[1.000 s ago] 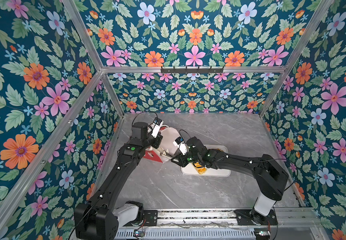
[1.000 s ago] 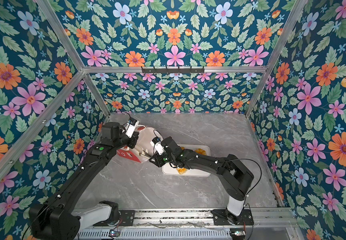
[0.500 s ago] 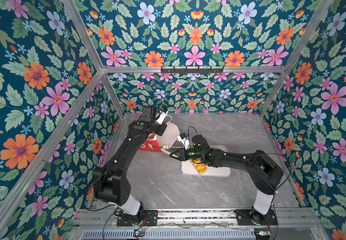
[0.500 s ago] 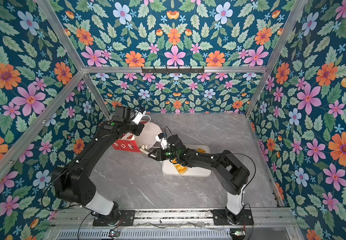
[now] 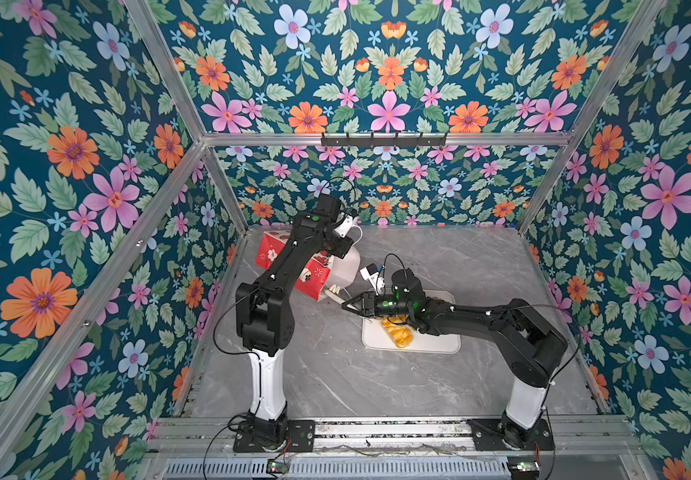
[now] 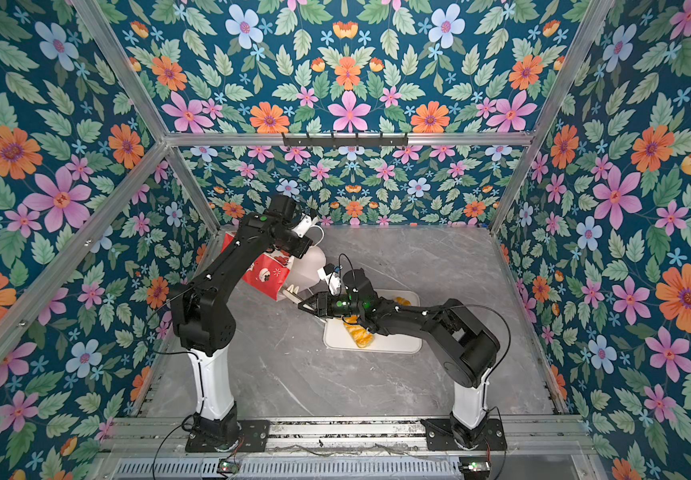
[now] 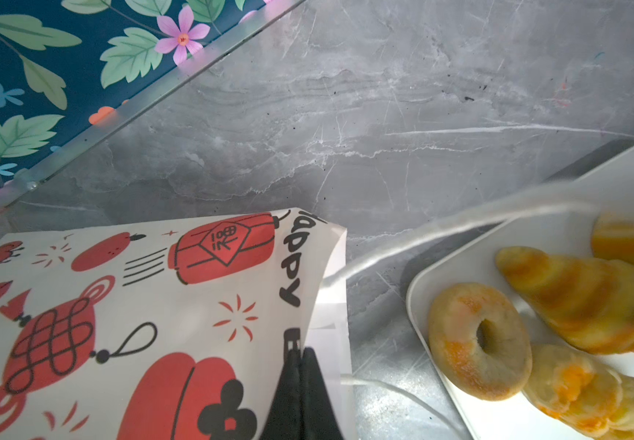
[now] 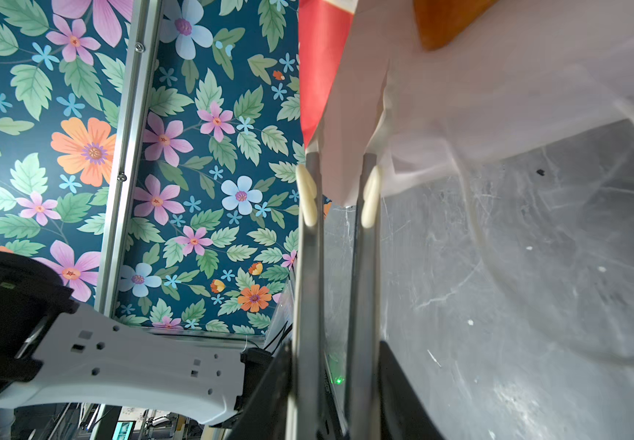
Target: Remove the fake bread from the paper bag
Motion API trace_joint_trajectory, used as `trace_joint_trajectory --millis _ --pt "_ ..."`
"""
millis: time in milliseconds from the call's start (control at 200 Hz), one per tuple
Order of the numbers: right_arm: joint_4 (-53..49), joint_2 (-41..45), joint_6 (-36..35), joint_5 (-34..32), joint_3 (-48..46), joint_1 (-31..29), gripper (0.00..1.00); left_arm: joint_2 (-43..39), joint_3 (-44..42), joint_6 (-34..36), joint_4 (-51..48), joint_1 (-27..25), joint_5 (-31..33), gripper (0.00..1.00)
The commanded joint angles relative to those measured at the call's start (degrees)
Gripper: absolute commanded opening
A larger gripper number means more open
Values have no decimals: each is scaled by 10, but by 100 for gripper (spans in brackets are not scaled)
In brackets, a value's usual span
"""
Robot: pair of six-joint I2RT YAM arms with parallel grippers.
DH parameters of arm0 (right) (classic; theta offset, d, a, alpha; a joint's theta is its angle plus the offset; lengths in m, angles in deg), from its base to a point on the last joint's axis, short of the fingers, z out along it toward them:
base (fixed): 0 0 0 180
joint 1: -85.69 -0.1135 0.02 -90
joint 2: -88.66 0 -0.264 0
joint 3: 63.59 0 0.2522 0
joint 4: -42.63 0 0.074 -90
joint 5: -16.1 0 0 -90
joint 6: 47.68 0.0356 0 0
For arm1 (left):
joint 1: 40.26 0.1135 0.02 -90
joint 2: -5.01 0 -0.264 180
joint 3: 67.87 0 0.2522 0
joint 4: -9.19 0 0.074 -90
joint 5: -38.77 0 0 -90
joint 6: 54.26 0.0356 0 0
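- The grey marbled worktop (image 5: 377, 386) carries everything, and both arms stand at its near edge.
- The paper bag (image 5: 312, 276) lies on a slant at the far left of the worktop, under the left arm. Its white-lined mouth is turned toward the tray and the right hand. In both top views its outside is red with small white prints. The side in the left wrist view is white with red lanterns, a knot charm and black letters.
- The white tray (image 5: 439, 345) sits just beside the bag's mouth, partly under the right arm.
- The left hand (image 7: 301, 356) is closed, and its black fingers pinch the bag's rim at a corner of the mouth.
- The right hand (image 5: 347, 306) is held nearly level above the worktop, just in front of the bag's mouth, and is clamped around the shafts of metal tongs (image 8: 309, 285).
- The tongs' cream tips (image 8: 308, 194) stand apart with a flap of the bag's white lining between them. I cannot tell whether they press it.
- Thin white cord handles (image 7: 422, 230) loop out from the mouth, blurred.
- The fake bread (image 7: 582, 301) lies mostly on the tray, well clear of the left hand. There is a striped croissant, a ring doughnut (image 7: 479, 341), a sliced-looking roll (image 7: 593, 396) and a blurred fourth piece (image 7: 626, 240).
- One orange-brown piece (image 8: 449, 19) shows against the bag's lining, deeper in than the tong tips.
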Motion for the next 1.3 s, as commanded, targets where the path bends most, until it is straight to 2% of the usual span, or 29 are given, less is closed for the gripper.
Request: trace_joint_trajectory --millis 0,295,785,995,1295 --pt "38 6 -7 25 0 0 33 3 12 5 -23 -3 8 0" --pt "14 -7 -26 4 4 0 33 -71 -73 -1 13 -6 -13 0" --pt "-188 32 -193 -114 12 0 32 -292 -397 -29 197 -10 -12 0" --pt "-236 34 -231 -149 17 0 34 -373 -478 -45 259 -10 -12 0" --pt "-249 26 -243 -139 25 0 38 -434 -552 -49 302 -10 -25 0"
